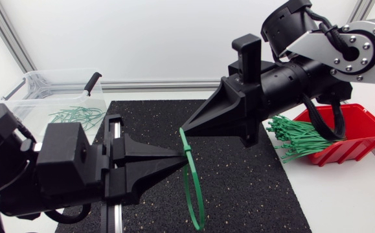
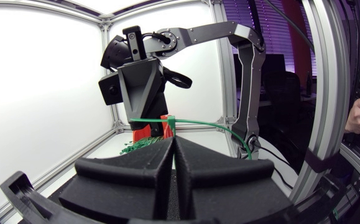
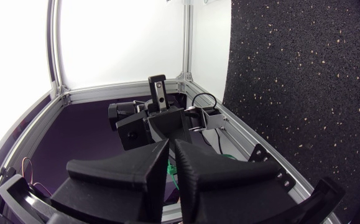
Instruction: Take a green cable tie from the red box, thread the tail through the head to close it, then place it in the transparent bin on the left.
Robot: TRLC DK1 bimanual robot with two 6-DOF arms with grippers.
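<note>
The left gripper (image 2: pixel 172 140) pinches the tie (image 2: pixel 171 122) at its head, probably to steady it. The right gripper (image 1: pixel 184 131) nips the tail beside it, seemingly to draw the loop below tight.

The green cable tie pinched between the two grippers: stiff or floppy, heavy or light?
Probably springy, not limp: the green cable tie holds a smooth bow below the left gripper and right gripper. Likely very light, since fingertip pinches alone carry it. Its thin, smooth strap may slip.
</note>
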